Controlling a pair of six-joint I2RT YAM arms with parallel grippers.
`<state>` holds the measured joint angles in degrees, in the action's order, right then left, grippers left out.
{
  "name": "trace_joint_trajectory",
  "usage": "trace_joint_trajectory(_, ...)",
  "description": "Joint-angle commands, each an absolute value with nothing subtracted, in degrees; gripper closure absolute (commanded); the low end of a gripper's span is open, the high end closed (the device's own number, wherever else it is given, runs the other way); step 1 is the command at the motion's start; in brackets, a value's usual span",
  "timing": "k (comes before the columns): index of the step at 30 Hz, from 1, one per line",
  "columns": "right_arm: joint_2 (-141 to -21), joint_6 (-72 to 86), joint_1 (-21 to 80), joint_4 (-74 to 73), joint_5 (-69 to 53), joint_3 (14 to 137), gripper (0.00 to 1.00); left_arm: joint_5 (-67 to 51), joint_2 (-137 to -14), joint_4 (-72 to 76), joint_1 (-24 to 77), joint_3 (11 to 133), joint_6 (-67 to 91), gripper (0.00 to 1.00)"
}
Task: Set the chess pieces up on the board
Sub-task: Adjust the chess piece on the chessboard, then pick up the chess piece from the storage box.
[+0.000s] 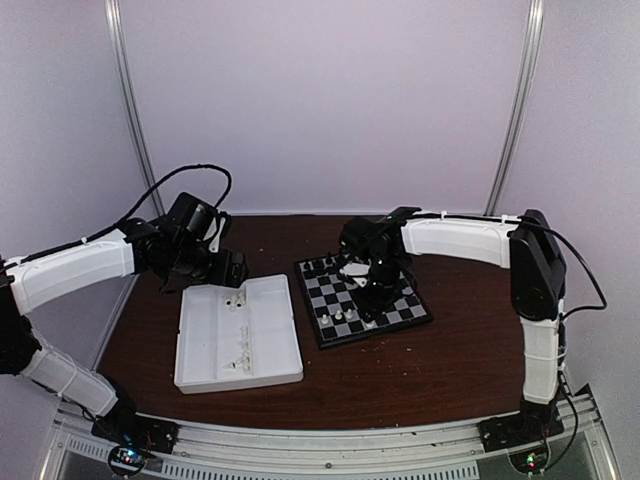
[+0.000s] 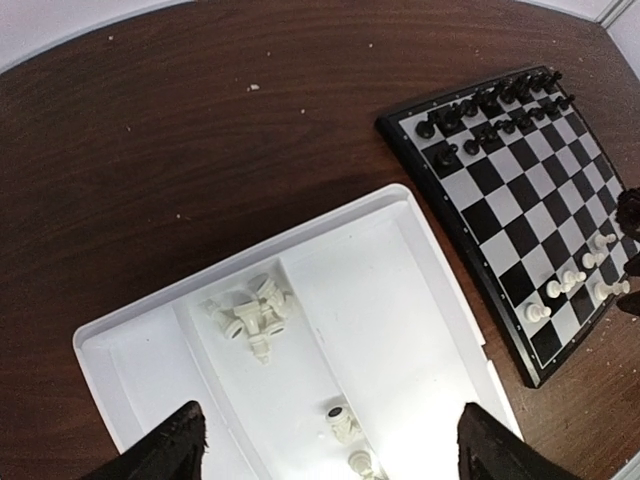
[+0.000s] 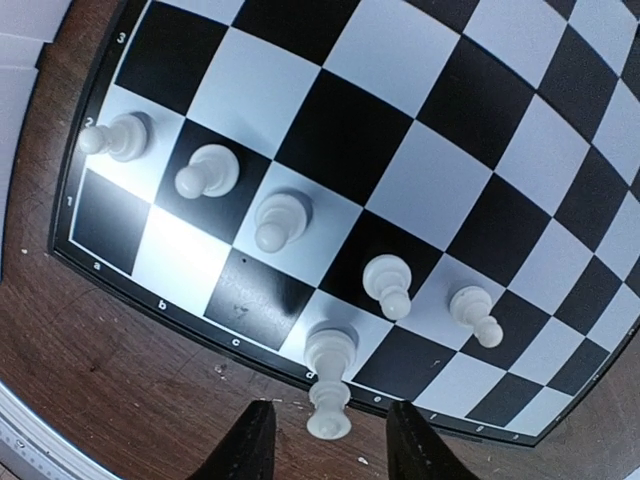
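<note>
Brown table, plain white walls, nothing fancy. From the top we've got the board right of centre and a white tray just beside it on the left, with one arm parked over each. That makes sense, since one side is the supply and the other the destination.

Left wrist view: the left gripper hangs over the tray with its fingers spread wide and nothing in them. We reckon it's lining up on the loose white chessmen heaped in the middle compartment. The black chessmen already fill the board's far rows.

Right wrist view: the right gripper is partly open around a tall white piece standing on the back row. There's a gap on both sides, so no grip as far as we can see. Five white pawns line the row in front.
</note>
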<state>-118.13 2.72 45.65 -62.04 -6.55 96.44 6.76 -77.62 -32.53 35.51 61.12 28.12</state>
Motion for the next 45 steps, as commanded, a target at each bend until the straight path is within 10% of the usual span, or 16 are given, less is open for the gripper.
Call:
trace_joint_trajectory(1,-111.58,1.92,45.97,-59.84,-5.44,96.38,0.59,6.28,-81.42,-34.87,33.75,63.45,30.91,0.18)
trace_joint_trajectory(12,-99.88,0.73,45.96,-50.81,-10.84,91.49,0.58,1.84,-91.66,-37.88,32.34,65.36,32.56,0.59)
trace_joint_trajectory(45,-96.99,-0.50,45.97,-43.37,-13.65,85.80,0.60,-0.85,-103.32,-37.79,36.47,62.00,42.35,0.80)
